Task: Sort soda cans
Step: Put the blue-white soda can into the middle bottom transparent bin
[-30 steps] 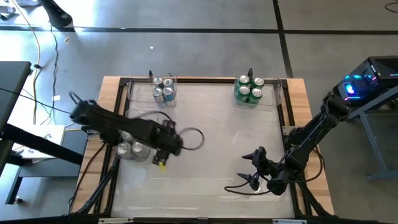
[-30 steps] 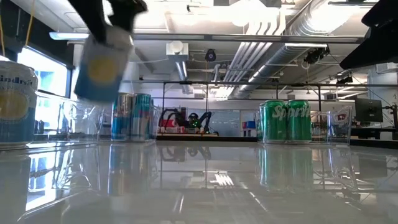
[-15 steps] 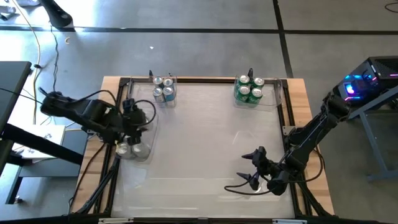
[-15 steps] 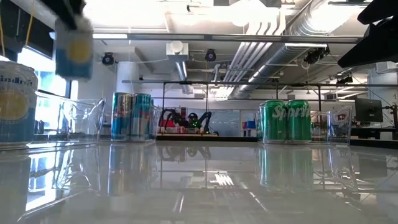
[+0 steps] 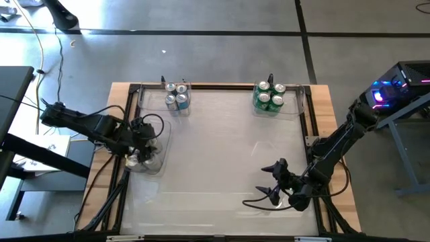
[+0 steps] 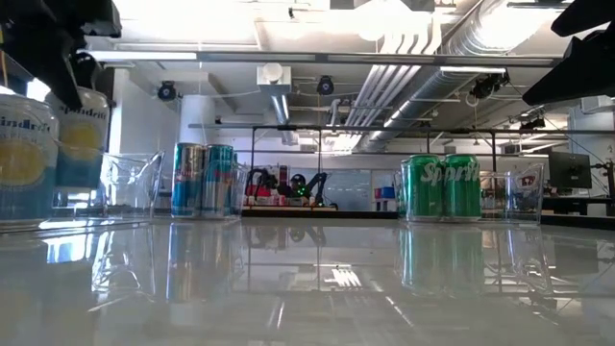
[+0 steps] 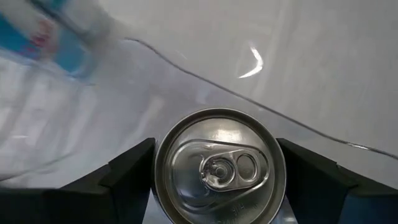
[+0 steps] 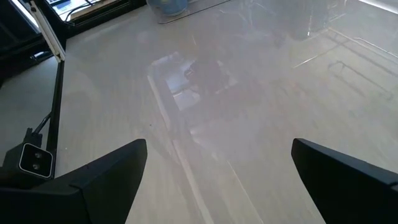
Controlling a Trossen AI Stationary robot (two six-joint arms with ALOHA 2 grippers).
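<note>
1. One silver-grey can [image 7: 219,168] is gripped between the left gripper [image 7: 217,180] fingers, over the clear tray [image 5: 160,161] at the table's left edge.
2. Right gripper [image 5: 272,181] is parked near the front right, fingers spread wide.

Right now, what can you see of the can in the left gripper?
The can sits between the left gripper's two dark fingers, one on each side. Its silver top shows a pull tab and looks unopened. From the low view the body is pale with a yellow lemon and blue lettering, upright, beside a matching can. From above it is at the clear tray on the table's left edge.
</note>
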